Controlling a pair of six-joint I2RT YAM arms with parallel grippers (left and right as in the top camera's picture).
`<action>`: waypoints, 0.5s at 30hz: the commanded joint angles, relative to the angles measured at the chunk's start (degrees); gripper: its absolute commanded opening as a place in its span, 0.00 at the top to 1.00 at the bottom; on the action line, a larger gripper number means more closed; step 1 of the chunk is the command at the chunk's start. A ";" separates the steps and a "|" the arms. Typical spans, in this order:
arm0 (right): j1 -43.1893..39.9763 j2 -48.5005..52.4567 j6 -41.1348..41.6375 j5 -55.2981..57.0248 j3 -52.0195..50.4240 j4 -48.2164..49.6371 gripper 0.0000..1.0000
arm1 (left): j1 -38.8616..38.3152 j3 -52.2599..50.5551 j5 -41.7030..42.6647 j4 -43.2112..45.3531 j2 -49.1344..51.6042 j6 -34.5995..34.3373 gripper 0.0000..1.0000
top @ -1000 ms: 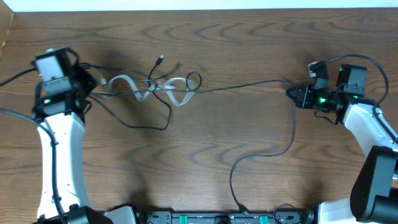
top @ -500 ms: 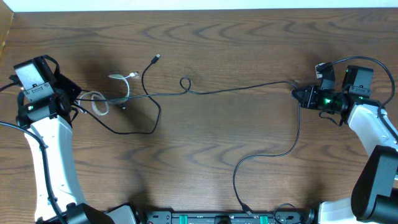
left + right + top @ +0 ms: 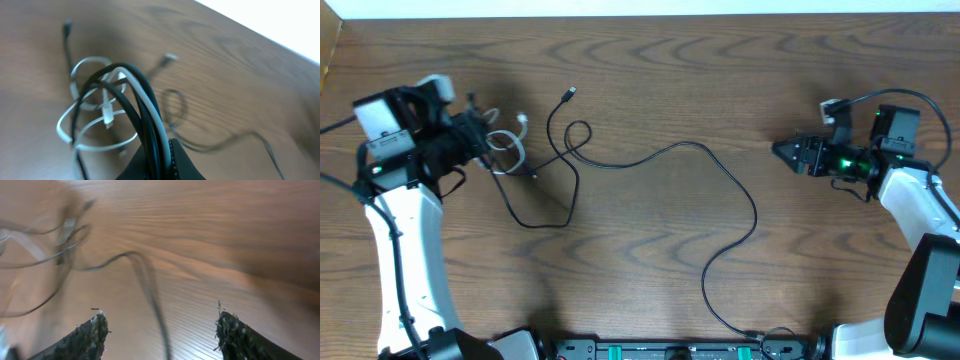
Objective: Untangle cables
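My left gripper (image 3: 483,146) is shut on a bundle of cables at the table's left: a coiled white cable (image 3: 507,150) and black ones. In the left wrist view the jaws (image 3: 161,152) pinch black strands and the white cable (image 3: 75,125) together, with loops hanging beyond them. A long black cable (image 3: 720,170) lies slack in a wide curve across the middle of the table, down to the front edge. Its plug end (image 3: 570,95) points to the right. My right gripper (image 3: 782,151) stands open at the right, holding nothing. The blurred black cable (image 3: 145,275) runs below between its fingers (image 3: 95,335).
The wooden table (image 3: 650,60) ends in a white strip along the far edge. A black rail with green parts (image 3: 650,350) runs along the front edge. A second black loop (image 3: 535,222) lies below the left bundle.
The right gripper has opened and let go of the black cable, which was taut and now lies slack in a curve. The left arm has swung right with its bundle.
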 commanded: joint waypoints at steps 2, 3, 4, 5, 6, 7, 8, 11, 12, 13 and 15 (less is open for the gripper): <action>3.58 0.48 -5.55 -12.79 0.00 0.74 0.30 | -5.27 0.63 12.44 -0.11 -1.27 11.76 0.90; 4.42 0.48 -5.55 -13.14 0.00 1.07 0.30 | -6.40 0.63 12.94 -0.11 -1.27 12.68 0.90; 5.60 0.48 -5.55 -13.29 0.00 1.31 0.29 | -7.85 0.63 13.42 -0.11 -1.27 13.66 0.90; 6.91 0.48 -5.55 -13.29 0.00 1.62 0.29 | -9.20 0.63 13.88 -0.13 -1.27 14.73 0.90; 8.09 0.48 -5.55 -13.29 0.00 2.05 0.29 | -10.36 0.63 13.97 -0.15 -1.27 15.43 0.90; 9.51 0.48 -5.55 -13.29 0.00 2.67 0.29 | -11.65 0.63 13.97 -0.13 -1.27 16.24 0.89; 10.69 0.48 -5.55 -13.29 0.00 3.30 0.29 | -12.79 0.63 13.99 -0.15 -1.27 17.05 0.90; 15.13 0.48 -5.55 -13.27 0.00 6.19 0.28 | -16.85 0.63 13.99 -0.55 -1.27 20.33 0.89; 16.68 0.48 -5.55 -13.25 0.00 7.39 0.28 | -18.14 0.63 13.97 -0.74 -1.27 21.27 0.89; 17.81 0.48 -5.53 -13.00 0.00 8.33 0.28 | -19.17 0.63 13.99 -0.94 -1.27 22.16 0.89; 20.61 0.48 -5.53 -12.07 0.00 10.86 0.28 | -21.64 0.63 13.97 -1.42 -1.27 24.28 0.89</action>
